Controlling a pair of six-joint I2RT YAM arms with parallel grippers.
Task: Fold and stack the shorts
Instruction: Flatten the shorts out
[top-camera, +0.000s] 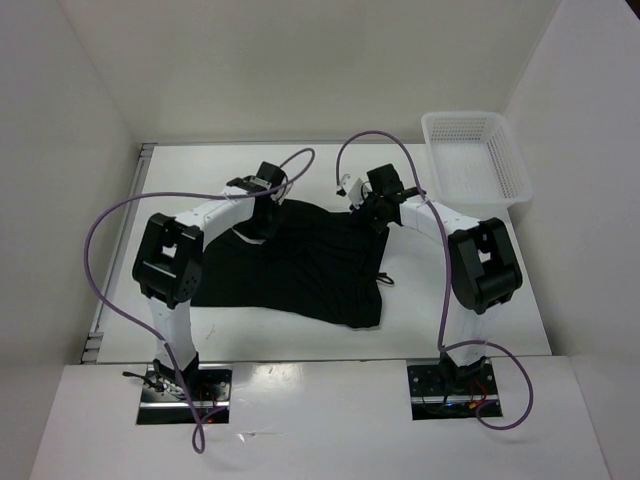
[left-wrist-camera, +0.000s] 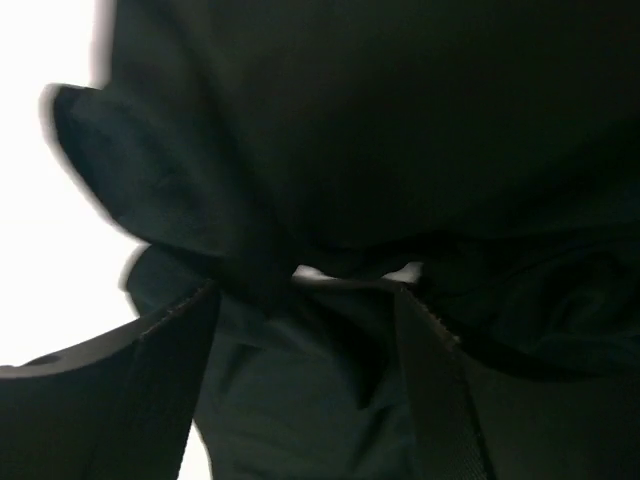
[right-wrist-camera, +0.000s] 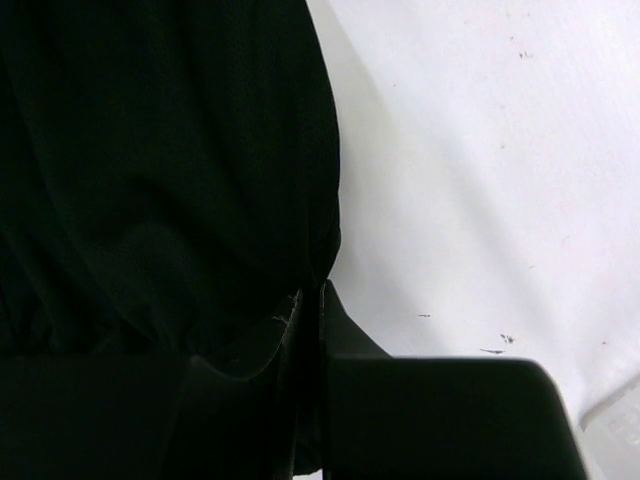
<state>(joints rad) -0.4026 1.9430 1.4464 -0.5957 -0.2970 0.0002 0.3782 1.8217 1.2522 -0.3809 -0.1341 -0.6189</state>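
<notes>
On the flat white table (top-camera: 300, 165), seen from the top, the soft black cloth shorts (top-camera: 300, 265) lay spread out in the middle. The left gripper (top-camera: 262, 228) and the right gripper (top-camera: 368, 215) both sat at the far edge of the shorts. A white mesh plastic basket (top-camera: 512, 165) stood in the far right corner.

In the left wrist view, the left gripper (left-wrist-camera: 305, 340) had its fingers (left-wrist-camera: 170, 345) wide apart over bunched shorts (left-wrist-camera: 400, 130).

In the right wrist view, the right gripper (right-wrist-camera: 310, 350) pinched the edge of the shorts (right-wrist-camera: 150, 150) tight.
</notes>
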